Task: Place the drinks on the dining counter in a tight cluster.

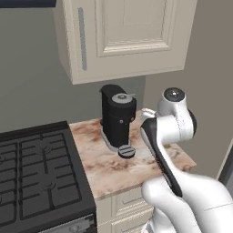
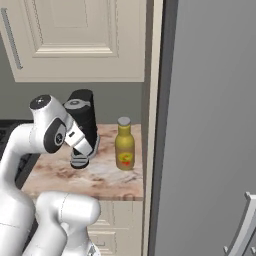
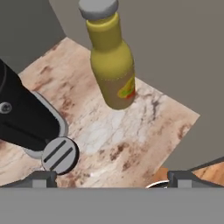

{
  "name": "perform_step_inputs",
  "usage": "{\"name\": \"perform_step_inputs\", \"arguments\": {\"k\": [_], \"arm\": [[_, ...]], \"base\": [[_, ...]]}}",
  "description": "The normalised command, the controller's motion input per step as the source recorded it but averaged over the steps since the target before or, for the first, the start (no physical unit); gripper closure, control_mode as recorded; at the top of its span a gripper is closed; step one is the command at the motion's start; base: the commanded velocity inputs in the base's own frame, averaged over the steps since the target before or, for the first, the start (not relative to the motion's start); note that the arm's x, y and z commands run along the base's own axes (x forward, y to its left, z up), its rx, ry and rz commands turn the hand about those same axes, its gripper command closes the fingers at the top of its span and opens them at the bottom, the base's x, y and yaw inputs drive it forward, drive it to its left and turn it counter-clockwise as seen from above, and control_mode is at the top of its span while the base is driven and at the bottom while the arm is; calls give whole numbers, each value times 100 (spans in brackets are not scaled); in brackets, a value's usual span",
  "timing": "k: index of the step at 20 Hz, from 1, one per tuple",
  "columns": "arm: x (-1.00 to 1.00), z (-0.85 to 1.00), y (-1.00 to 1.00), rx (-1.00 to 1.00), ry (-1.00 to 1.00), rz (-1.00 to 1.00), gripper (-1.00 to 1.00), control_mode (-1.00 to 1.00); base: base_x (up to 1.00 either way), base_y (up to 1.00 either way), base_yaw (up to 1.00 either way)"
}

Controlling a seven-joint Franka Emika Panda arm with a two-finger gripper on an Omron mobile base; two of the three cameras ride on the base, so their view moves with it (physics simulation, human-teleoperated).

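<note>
Hand view looks down at the bottle (image 3: 111, 61) standing beside the coffee machine (image 3: 26, 124); gripper (image 3: 111, 179) spread wide, empty, apparently lining up a grasp.

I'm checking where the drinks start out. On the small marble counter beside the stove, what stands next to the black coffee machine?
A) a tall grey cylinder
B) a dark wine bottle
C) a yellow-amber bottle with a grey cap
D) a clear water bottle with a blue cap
C: the yellow-amber bottle stands upright on the small marble counter, to the right of the black coffee machine in the right base view, apart from it.
</note>
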Motion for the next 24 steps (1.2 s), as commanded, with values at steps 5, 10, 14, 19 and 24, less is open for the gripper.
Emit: {"name": "perform_step_inputs", "arguments": {"k": [5, 10, 14, 19, 24], "arm": [[-11, 20, -20, 1, -14, -6, -100, -100], [-1, 31, -30, 10, 2, -18, -100, -100], [0, 34, -26, 18, 0, -5, -100, -100], [0, 32, -29, 15, 0, 0, -100, -100], [5, 24, -24, 12, 2, -5, -100, -100]], "base": [[0, 0, 0], [0, 0, 0], [0, 0, 0], [0, 0, 0], [0, 0, 0]]}}
